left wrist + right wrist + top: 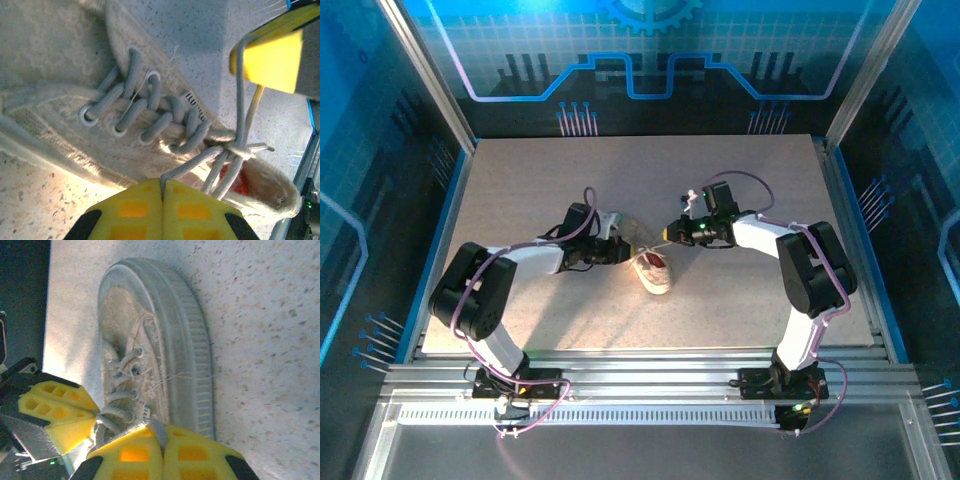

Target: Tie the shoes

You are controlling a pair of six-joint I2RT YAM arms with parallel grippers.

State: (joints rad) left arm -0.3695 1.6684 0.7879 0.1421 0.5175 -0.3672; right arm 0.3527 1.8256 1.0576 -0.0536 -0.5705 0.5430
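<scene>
Centrally on the surface (pixel 750 300) lies the sneaker (pixel 656 272), its laces (pixel 239 149) crossed in a loose first knot by the red-lined opening. The left tool (pixel 162 192) and right tool (pixel 162 440) each clench a strand. Uneven pulling could drag the sneaker or slip a strand free, and the tools crowd each other.

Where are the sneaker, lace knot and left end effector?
sneaker (pixel 659 281), top external view, on its toe end.
lace knot (pixel 239 149), left wrist view, on the crossing.
left end effector (pixel 162 184), left wrist view, between its fingertips.
</scene>
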